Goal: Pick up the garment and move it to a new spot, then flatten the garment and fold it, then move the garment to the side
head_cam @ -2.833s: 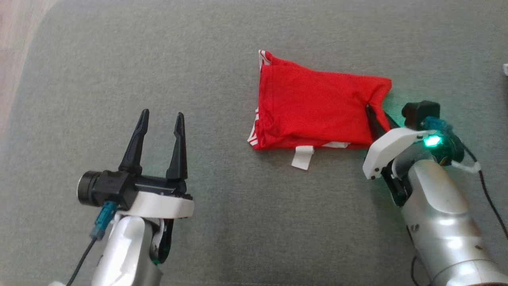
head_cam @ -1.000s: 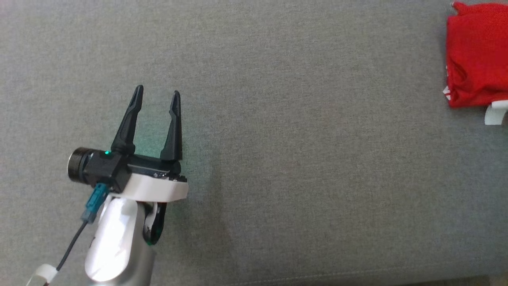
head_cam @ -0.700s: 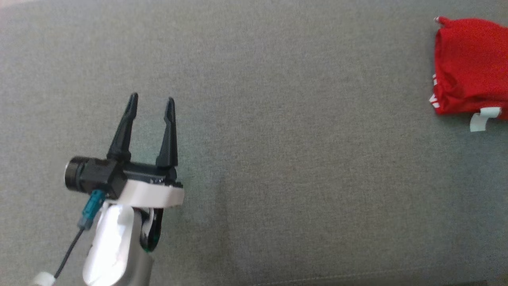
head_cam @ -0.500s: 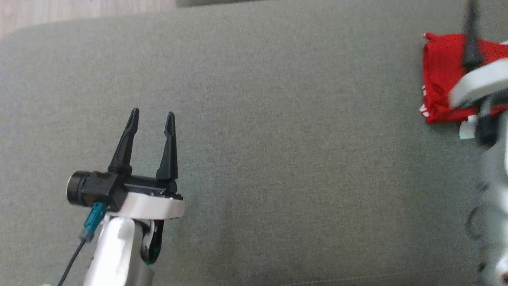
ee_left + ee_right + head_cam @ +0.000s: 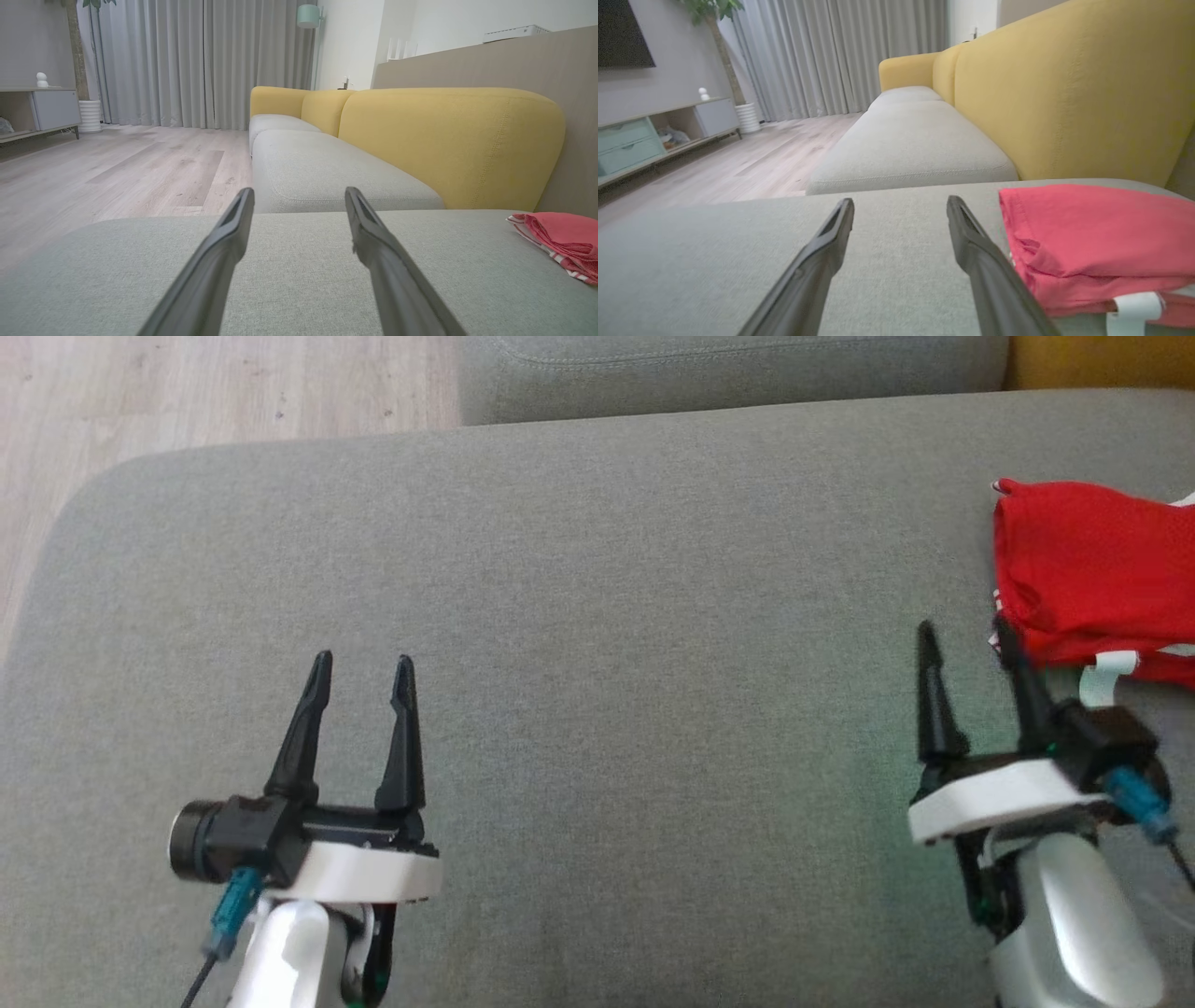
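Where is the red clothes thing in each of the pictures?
Head view: the red garment lies folded at the right edge, just up-right of the right claw.
Left wrist view: low at the right edge.
Right wrist view: lower right, beside the right claw.
Shared landmark: the yellow sofa back behind it.

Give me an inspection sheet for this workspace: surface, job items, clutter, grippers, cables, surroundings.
Surface: grey sofa cushion, bare fabric in front of both arms.
Job's things: red garment, folded, lying at the cushion's right side, white tag poking out; not held.
Clutter: nothing seen.
Grippers: left gripper open, empty; right gripper open, empty, just left of the garment.
Cables: dark cable with teal connector at the left wrist; another teal connector at the right wrist.
Surroundings: yellow backrest, wood floor, grey curtains.
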### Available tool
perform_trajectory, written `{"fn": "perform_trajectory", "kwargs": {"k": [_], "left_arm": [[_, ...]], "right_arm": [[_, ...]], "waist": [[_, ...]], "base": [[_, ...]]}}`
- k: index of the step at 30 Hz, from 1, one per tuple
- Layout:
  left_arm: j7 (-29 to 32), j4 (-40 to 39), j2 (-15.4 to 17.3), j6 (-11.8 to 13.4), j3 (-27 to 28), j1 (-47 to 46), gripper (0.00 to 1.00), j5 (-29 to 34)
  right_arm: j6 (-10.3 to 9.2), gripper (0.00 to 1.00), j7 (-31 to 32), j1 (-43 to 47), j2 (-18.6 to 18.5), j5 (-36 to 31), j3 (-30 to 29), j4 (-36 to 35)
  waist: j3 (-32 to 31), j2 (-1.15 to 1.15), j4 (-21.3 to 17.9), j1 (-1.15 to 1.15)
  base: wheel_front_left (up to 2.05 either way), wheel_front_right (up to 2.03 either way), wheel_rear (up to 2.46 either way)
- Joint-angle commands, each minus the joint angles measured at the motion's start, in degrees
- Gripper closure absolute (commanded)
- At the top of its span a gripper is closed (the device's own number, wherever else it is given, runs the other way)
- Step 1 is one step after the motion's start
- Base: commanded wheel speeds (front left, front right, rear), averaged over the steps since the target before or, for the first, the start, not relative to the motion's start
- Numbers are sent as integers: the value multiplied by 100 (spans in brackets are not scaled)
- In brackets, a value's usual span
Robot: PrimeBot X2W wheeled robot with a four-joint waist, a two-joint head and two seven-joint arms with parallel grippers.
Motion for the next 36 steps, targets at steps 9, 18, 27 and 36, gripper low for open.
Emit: {"fn": "perform_trajectory", "kwargs": {"k": [9,18,27,36], "left_arm": [[-29,-122,41,67,210,82,0,-157],[-29,41,41,46,267,87,0,-479],[-29,0,41,-51,400,122,0,-787],[-29,34,41,-33,420,147,0,-1071]], "right_arm": [[-11,0,-117,81,39,91,400,-156],[-11,0,-118,143,40,79,426,-264],[-11,0,-119,168,40,112,497,-297],[-11,0,-119,144,40,122,481,-315]], "waist": [[-87,0,27,1],[-99,0,14,1],[-136,0,-1,1],[-112,0,0,1]], "base": [[0,0,0],[0,0,0],[0,0,0],[0,0,0]]}}
